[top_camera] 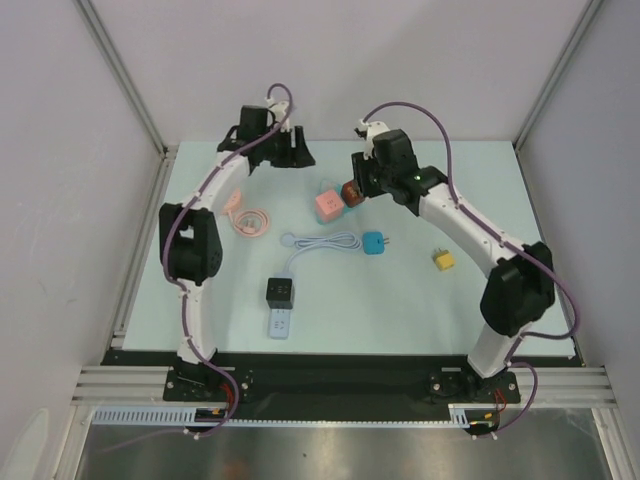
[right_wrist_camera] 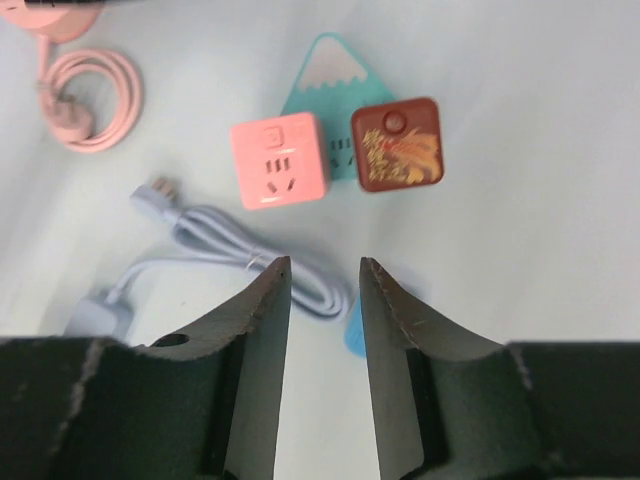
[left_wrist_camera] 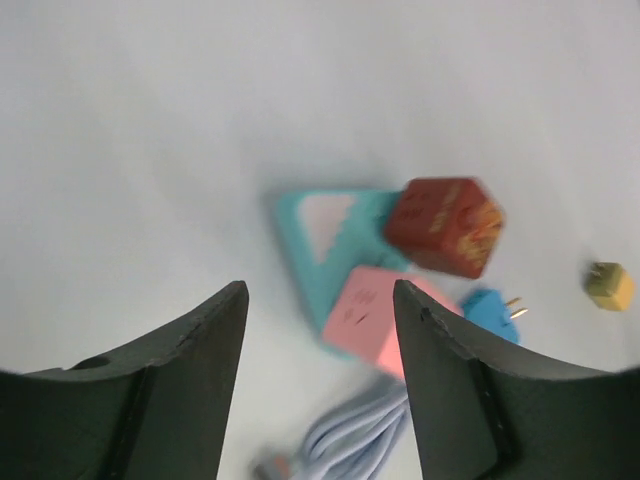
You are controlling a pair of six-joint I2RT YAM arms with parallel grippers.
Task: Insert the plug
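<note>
Obs: left gripper (left_wrist_camera: 320, 290) has its jaws spread wide with nothing between them, and hangs over the back part of the pale blue table mat (top_camera: 480, 200). The right gripper (right_wrist_camera: 325, 265) has its jaws at a narrow gap, also empty, and in its wrist view the looped lavender cable (right_wrist_camera: 250, 245) runs under the fingertips.

The small blue plastic plug (top_camera: 374, 243), with two metal prongs, lies loose on the mat near centre, just beside the cable's right end and not seated in any socket. A small yellow plug (top_camera: 443, 260) lies well apart to its right.

The pink square socket cube (right_wrist_camera: 278, 160) and the dark red cube with gold pattern (right_wrist_camera: 398, 145) sit side by side with a slim gap between them, both partly on a teal mountain-shaped card (right_wrist_camera: 330, 70). A pink coiled cable (top_camera: 250, 220) lies to their left. A black cube (top_camera: 280, 291) sits on a white power strip (top_camera: 280, 324), nearer the arm bases.
</note>
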